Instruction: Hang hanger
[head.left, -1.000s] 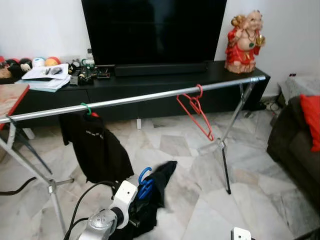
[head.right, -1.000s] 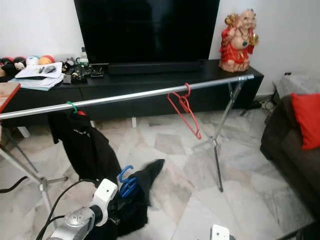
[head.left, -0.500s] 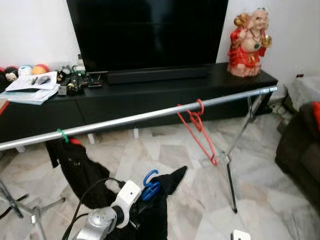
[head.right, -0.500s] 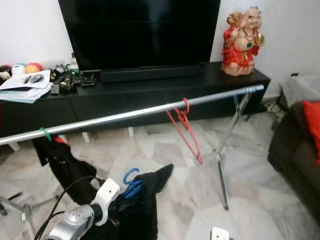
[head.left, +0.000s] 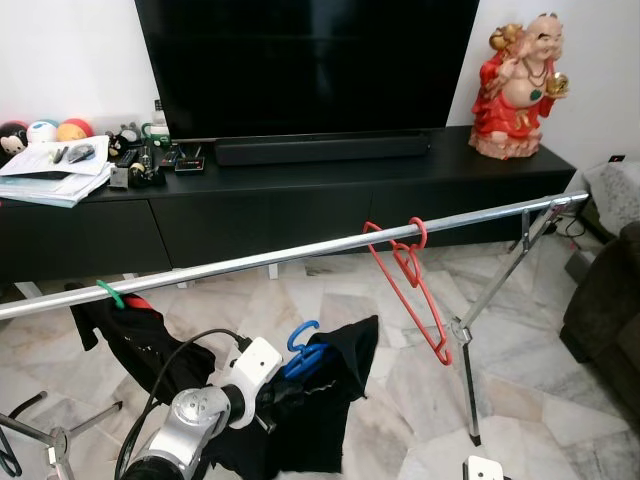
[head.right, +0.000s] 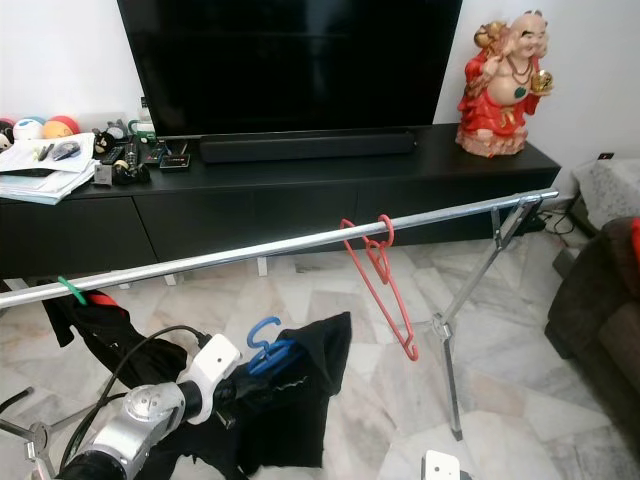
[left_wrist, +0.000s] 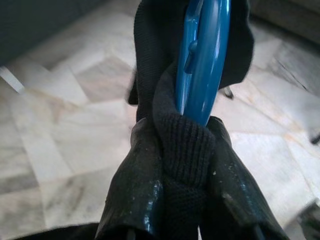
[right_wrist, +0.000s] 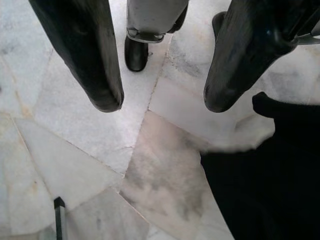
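Observation:
My left gripper (head.left: 275, 392) is shut on a blue hanger (head.left: 303, 352) with a black garment (head.left: 335, 400) draped on it, held low below the silver clothes rail (head.left: 300, 254). In the left wrist view the black fingers (left_wrist: 137, 192) pinch the blue hanger (left_wrist: 202, 55) through the knitted collar. A red empty hanger (head.left: 412, 290) hangs on the rail to the right. A green hanger (head.left: 112, 294) with a black shirt (head.left: 140, 335) hangs at the rail's left. My right gripper (right_wrist: 162, 95) hangs open over the marble floor.
A black TV console (head.left: 300, 195) with a large TV (head.left: 300, 60) stands behind the rail, with a red figurine (head.left: 520, 85) on its right end. The rail's folding leg (head.left: 470, 360) stands at right. A dark sofa (head.left: 610, 320) sits at far right.
The camera has come closer to the rail and shifted, so the rail sits lower in view. My left gripper has lifted the blue hanger and garment a little higher.

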